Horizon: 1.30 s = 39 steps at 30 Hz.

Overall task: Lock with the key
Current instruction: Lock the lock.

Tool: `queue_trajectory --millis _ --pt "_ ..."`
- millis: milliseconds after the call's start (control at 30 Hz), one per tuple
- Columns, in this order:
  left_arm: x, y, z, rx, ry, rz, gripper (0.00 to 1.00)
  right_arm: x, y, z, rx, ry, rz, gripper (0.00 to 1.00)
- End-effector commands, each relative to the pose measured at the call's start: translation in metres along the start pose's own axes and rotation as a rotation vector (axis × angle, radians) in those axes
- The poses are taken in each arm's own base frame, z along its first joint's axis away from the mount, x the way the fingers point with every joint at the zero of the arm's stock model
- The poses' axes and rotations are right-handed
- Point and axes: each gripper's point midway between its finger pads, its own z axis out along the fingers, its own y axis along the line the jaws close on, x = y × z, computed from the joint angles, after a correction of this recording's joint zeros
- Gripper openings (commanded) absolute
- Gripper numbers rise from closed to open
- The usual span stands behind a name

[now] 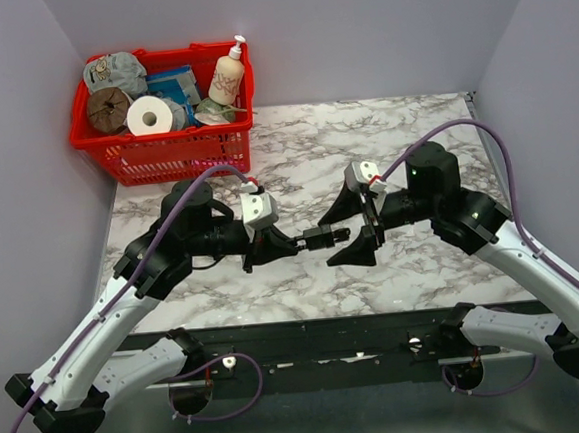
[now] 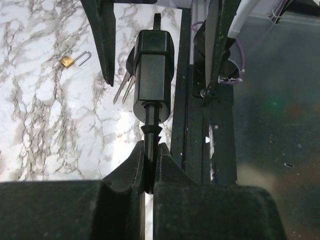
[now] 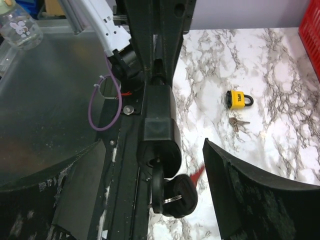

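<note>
Veined marble tabletop [image 1: 294, 146], left jaws clamped on boxy black lock [image 1: 321, 237], right jaws spread around it.

We see a black lock [image 1: 321, 237] held level in the air, with black-headed keys [image 3: 176, 195] dangling at its keyhole end.

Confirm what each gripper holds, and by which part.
Left gripper fingers pinch the black lock by its thin stem. Right gripper is open around the lock's key end, holding nothing.
</note>
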Motion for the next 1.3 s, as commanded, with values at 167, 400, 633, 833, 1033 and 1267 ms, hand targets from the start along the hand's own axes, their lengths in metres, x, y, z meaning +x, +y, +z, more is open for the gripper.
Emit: queue_trajectory --millis 167,400,633,833,1033,1267 --pt "-0.051 -0.006 -0.003 0.033 -0.145 0.059 0.00 -0.011 0.008 0.005 -0.081 -0.054 -0.026 0.62" --pt "-0.052 -0.006 0.000 0.043 -0.148 0.050 0.00 -0.008 0.006 0.007 -0.082 -0.048 -0.010 0.57" --pt "-0.055 -0.005 0.000 0.039 -0.163 0.015 0.00 -0.005 0.005 0.008 -0.082 -0.041 0.010 0.57" --pt "-0.056 -0.005 0.000 0.036 -0.165 0.012 0.00 -0.003 0.004 0.009 -0.080 -0.036 0.025 0.48" --pt "-0.057 -0.006 0.000 0.037 -0.167 0.009 0.00 -0.001 0.003 0.010 -0.076 -0.031 0.032 0.51" --pt "-0.056 -0.004 0.000 0.026 -0.168 0.004 0.00 0.000 0.003 0.010 -0.082 -0.024 0.035 0.18"
